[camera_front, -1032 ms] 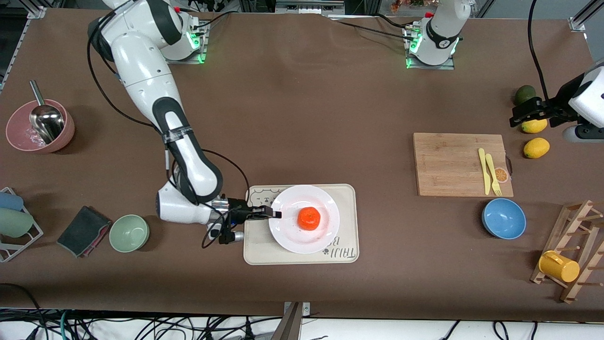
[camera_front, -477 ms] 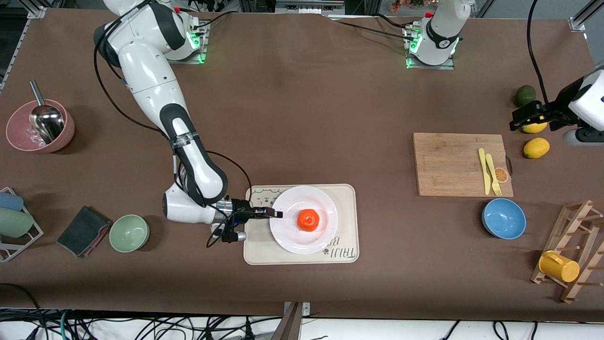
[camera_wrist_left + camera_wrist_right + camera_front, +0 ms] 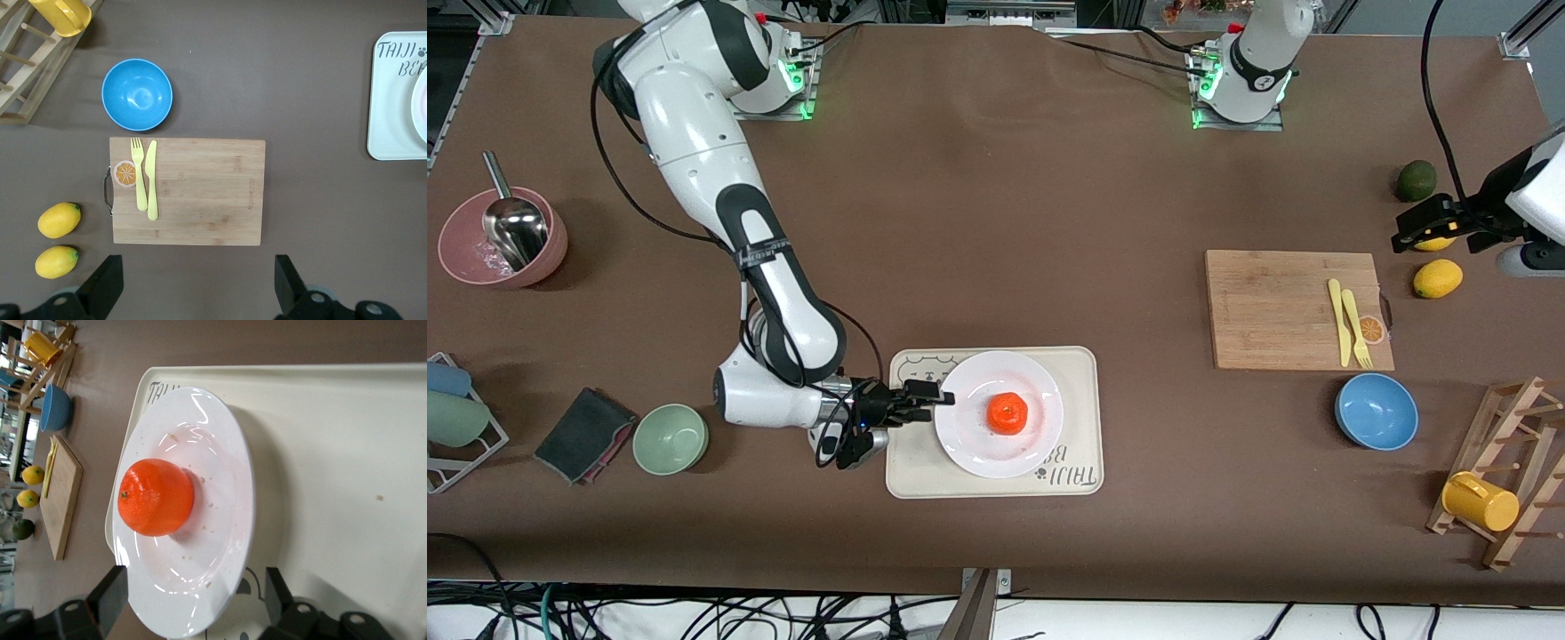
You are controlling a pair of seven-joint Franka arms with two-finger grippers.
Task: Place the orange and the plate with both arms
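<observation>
The orange (image 3: 1008, 413) sits in the well of the white plate (image 3: 1040, 382), which rests flat on the cream bear-printed tray (image 3: 1080, 373). My right gripper (image 3: 932, 397) is open at the plate's rim on the side toward the right arm's end of the table. In the right wrist view its two fingers stand apart on either side of the plate's edge (image 3: 220, 440), with the orange (image 3: 155, 497) just past them; the gripper (image 3: 193, 590) holds nothing. My left gripper (image 3: 1412, 226) hangs open and empty over a lemon (image 3: 1436, 242); in its own view (image 3: 197, 287) only bare table lies between the fingers.
A wooden cutting board (image 3: 1280, 307) with a yellow knife and fork (image 3: 1349, 322), a blue bowl (image 3: 1376, 411), a second lemon (image 3: 1438, 277), a dark green fruit (image 3: 1416, 180) and a mug rack (image 3: 1507, 480) stand toward the left arm's end. A green bowl (image 3: 671, 437), dark cloth (image 3: 585, 434) and pink bowl (image 3: 503, 236) stand toward the right arm's end.
My right gripper was shut on the plate's rim; it has opened, let the rim go and drawn back slightly. The plate and orange stay on the tray. The left gripper drifted a little.
</observation>
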